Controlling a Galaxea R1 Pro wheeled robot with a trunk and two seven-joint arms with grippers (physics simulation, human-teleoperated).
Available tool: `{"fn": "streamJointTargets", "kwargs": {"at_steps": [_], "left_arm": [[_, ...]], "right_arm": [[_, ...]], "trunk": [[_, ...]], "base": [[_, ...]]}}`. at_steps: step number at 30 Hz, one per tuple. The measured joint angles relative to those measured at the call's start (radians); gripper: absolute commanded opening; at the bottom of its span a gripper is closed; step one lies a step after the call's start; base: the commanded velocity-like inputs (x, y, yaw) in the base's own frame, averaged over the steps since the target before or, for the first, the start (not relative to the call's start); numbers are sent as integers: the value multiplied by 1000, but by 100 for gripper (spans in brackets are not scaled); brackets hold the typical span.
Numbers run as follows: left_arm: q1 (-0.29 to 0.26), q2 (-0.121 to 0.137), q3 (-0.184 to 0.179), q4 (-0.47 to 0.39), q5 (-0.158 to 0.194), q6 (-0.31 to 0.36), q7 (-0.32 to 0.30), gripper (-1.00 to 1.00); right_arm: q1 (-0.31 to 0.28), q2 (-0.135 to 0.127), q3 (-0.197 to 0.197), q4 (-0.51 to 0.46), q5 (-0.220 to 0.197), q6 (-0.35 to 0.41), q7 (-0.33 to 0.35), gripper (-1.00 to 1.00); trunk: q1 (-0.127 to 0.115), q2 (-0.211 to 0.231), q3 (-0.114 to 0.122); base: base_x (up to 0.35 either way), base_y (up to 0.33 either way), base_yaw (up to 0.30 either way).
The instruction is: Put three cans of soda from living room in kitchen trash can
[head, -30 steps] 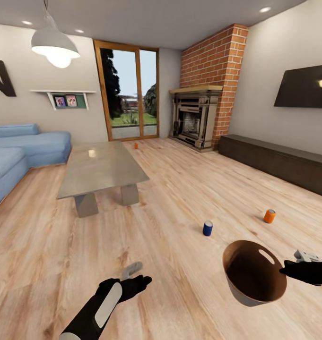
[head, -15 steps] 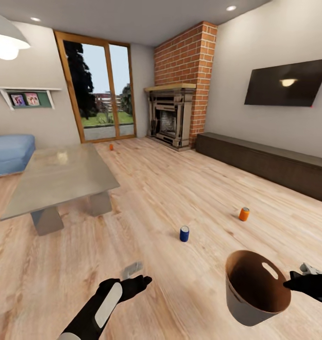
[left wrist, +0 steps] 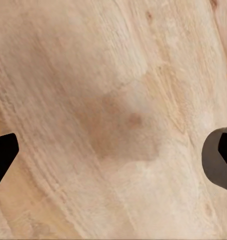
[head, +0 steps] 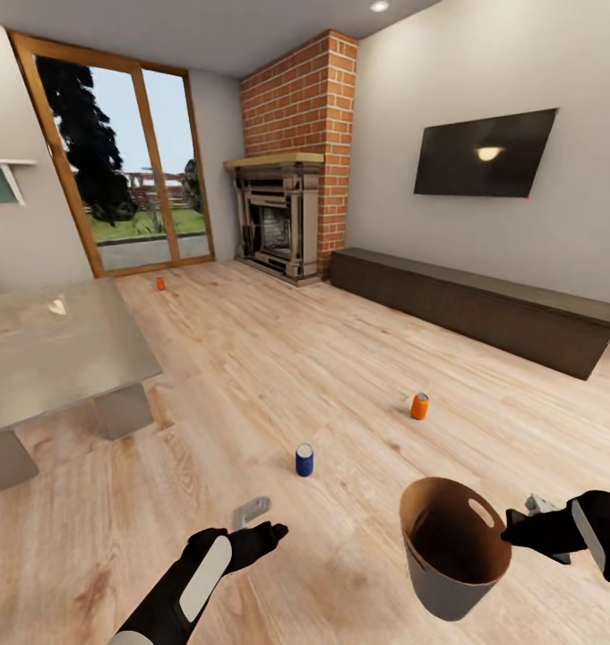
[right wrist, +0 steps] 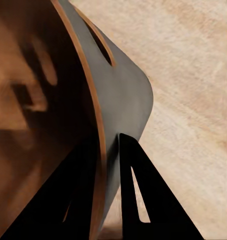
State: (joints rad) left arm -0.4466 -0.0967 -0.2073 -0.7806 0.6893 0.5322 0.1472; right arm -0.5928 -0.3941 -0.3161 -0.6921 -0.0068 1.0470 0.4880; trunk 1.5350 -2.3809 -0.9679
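My right gripper point(head: 512, 528) is shut on the rim of the tash can point(head: 450, 548), a pale grey pail with a brown inside, held tilted above the plank floor. In the right wrist view the two fingers point(right wrist: 131, 170) pinch its wall point(right wrist: 121, 100) below the hand slot. One orange can of soda point(head: 419, 406) stands on the floor ahead to the right. A second one point(head: 160, 283) stands far off by the glass doors. The third is the blue can just ahead. My left gripper point(head: 260, 524) hangs open over bare floor, its fingertips point(left wrist: 3, 155) far apart.
The blue can point(head: 304, 460) stands on the floor just ahead, between my arms. A grey coffee table point(head: 54, 349) is at the left. A long dark low cabinet point(head: 484, 309) runs along the right wall under the TV point(head: 484, 154). The brick fireplace point(head: 282, 224) fills the far corner.
The view has swung to the right, so the sofa and lamp have left the picture and the table, doors and cans slid left. The pail stays in my right gripper.
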Motion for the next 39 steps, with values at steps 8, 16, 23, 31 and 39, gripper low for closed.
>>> {"fn": "streamJointTargets", "kwargs": {"at_steps": [8,16,23,31,39], "left_arm": [[0,3,-1,-5,-2,-31,0,100],[-24,12,1,-24,-37,-35,33,100],[-42,4,2,-30,-121,-36,232,100],[-45,4,2,-22,-130,-36,268,100],[-45,8,-1,-3,-128,-15,256,100]], "right_arm": [[-13,27,-2,20,18,-3,-78,-100],[-13,27,-1,16,40,-6,-80,-100],[-11,27,1,9,32,-5,-78,-100],[-10,28,4,6,23,-3,-73,-100],[0,30,5,-106,5,-1,-70,-100]], "trunk": [[0,0,-6],[0,0,-6],[0,0,-6],[0,0,-6],[0,0,-6]], "base": [[305,-202,-122],[305,-202,-9],[305,-202,-1],[305,-202,0],[305,-202,0]]}}
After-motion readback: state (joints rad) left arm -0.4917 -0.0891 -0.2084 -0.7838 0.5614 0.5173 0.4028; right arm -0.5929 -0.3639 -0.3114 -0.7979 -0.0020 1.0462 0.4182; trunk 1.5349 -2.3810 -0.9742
